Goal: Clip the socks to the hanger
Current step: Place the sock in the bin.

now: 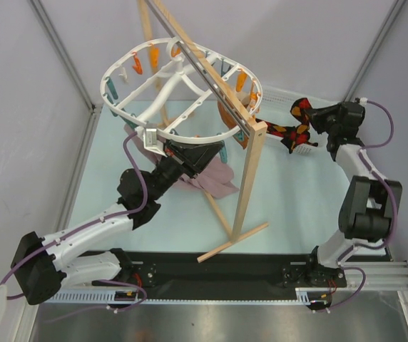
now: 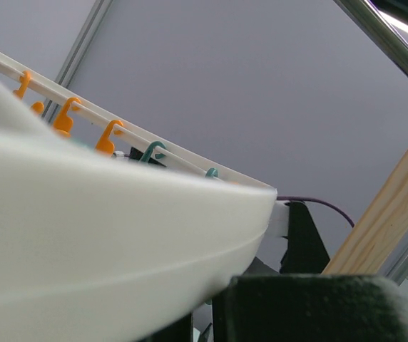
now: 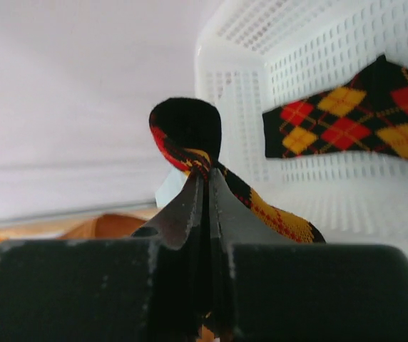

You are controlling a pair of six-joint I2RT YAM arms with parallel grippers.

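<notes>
The right gripper [image 3: 205, 178] pinches only a thin fold of sock [image 3: 186, 128], which may slip before reaching the hanger [image 1: 118, 71]; the left gripper [image 1: 167, 149] is closed.

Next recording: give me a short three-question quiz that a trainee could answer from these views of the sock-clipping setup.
1. True or false: the right gripper is shut on a sock.
2. Where does the other sock lie? A) in the white basket B) draped on the wooden stand C) on the pink cloth
3. Which two colours are the clips on the hanger?
Key: 1 true; 2 A; 3 orange and teal.
</notes>
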